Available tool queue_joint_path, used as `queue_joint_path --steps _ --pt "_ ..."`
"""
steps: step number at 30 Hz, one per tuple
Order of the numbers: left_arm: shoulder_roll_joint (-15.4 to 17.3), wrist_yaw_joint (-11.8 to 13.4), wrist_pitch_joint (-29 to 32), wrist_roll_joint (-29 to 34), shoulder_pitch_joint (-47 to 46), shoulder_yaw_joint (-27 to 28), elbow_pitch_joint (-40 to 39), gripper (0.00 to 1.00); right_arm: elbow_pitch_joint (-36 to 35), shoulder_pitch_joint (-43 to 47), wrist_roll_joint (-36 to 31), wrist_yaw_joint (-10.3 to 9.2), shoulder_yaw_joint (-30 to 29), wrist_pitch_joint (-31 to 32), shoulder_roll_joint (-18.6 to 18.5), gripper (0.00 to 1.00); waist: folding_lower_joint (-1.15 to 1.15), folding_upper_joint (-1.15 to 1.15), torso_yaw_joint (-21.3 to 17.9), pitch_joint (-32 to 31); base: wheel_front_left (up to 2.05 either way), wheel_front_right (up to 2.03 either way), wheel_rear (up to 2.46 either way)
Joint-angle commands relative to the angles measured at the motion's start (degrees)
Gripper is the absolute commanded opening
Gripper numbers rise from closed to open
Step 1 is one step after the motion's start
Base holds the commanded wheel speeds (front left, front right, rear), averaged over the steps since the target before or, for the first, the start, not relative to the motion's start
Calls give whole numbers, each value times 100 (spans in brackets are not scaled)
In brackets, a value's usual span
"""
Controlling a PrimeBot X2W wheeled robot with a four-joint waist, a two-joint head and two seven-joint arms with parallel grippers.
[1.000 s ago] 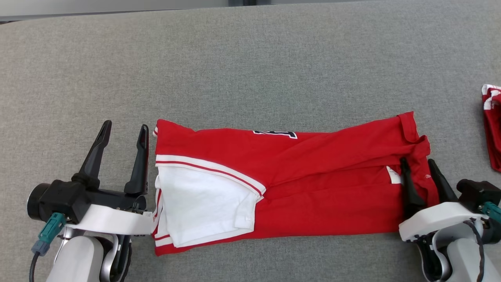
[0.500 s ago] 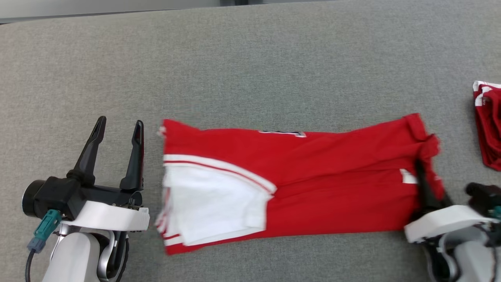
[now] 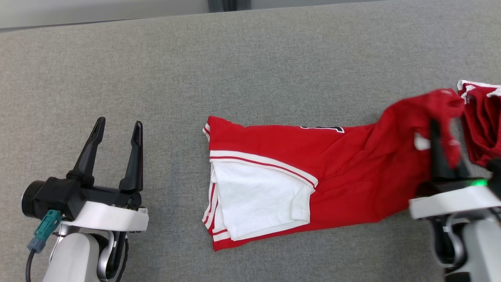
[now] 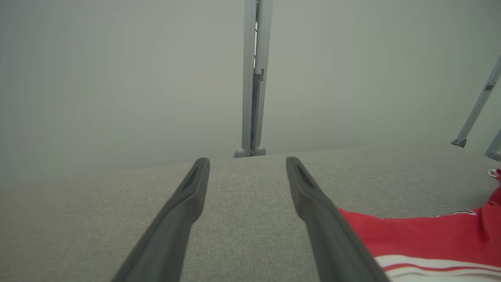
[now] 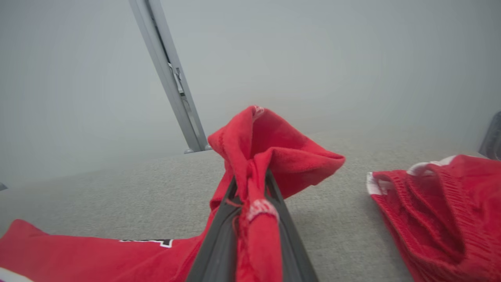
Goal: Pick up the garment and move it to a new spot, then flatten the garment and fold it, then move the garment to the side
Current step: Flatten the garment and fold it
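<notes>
Right gripper point(image 3: 434, 129) holds the folded red jersey's point(image 3: 352, 164) raised end, fingers clamped, near the table's point(image 3: 235, 58) right edge beside another red garment point(image 3: 479, 125). Left gripper point(image 3: 118, 124) rests, fingers apart. Likely the sideways move; next, drag and release.

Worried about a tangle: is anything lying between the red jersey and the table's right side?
Yes. A second red garment lies on the table just to the right of the jersey end held up by the right gripper, jaws shut on it. Whether the two touch, I cannot tell.
</notes>
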Motion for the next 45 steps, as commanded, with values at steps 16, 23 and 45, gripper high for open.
queue_joint_path --steps 16,23,45 --pt "-165 -131 -19 119 -210 -144 188 100 -411 -858 944 1 3281 211 455 0 0 0 357 134 0 0 0" --pt "-261 -191 -19 148 -364 -291 306 100 680 -1397 1473 2 4017 23 454 0 0 0 663 270 0 0 0" --pt "-166 -203 -19 286 -284 -117 288 100 -741 -715 837 2 3345 -19 448 100 0 0 199 155 0 0 0"
